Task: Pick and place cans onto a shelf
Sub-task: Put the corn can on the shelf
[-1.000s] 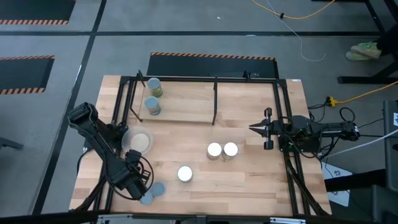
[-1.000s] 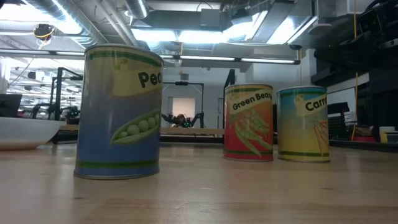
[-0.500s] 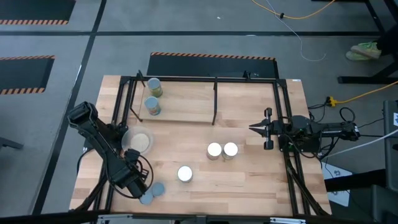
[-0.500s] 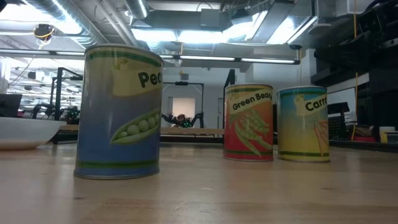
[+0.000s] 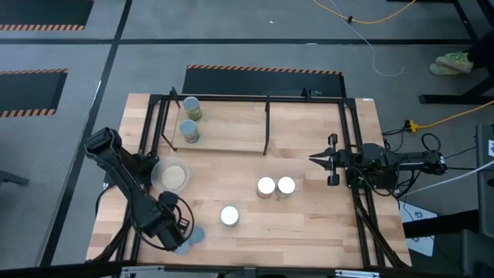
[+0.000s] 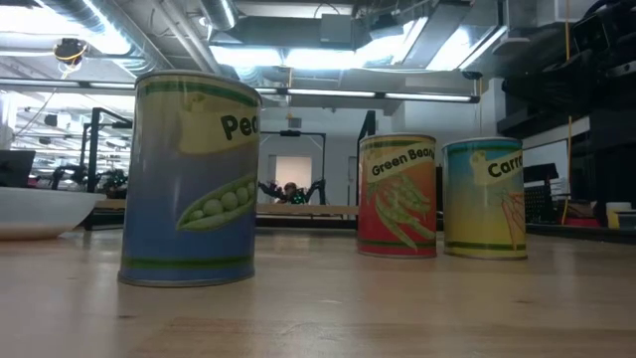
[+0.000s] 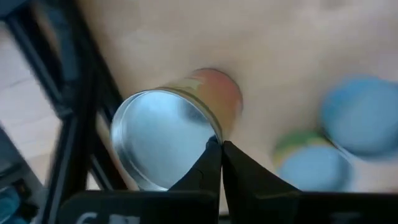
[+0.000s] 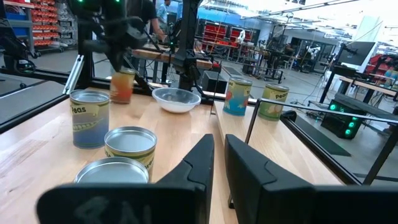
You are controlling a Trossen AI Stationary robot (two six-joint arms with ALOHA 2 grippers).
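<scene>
The left tool (image 5: 176, 228) sits at the near left corner of the table (image 5: 309, 224), low over a group of cans there. In the left wrist view its 2 fingers (image 7: 211, 165) are pressed together, tips meeting against the rim of an orange-labelled can (image 7: 171, 134) with a shiny top; the thin rim is clamped between them. Just beyond that can, 2 blue-topped cans (image 7: 364, 121) stand side by side, both blurred.

Past the left tool, toward the table's middle, stands a single peas can (image 5: 229, 215), and farther on a touching pair of cans (image 5: 275, 186). A pale dish (image 5: 171, 176) lies just beside the left arm.

The shelf (image 5: 231, 127) is well apart from the left tool, at the far side of the table, with 2 cans (image 5: 190, 120) standing at its left end.

The right tool (image 5: 318, 159) waits at the table's right edge, its fingers (image 8: 199, 162) close together with a narrow gap, empty, pointing toward the pair.
</scene>
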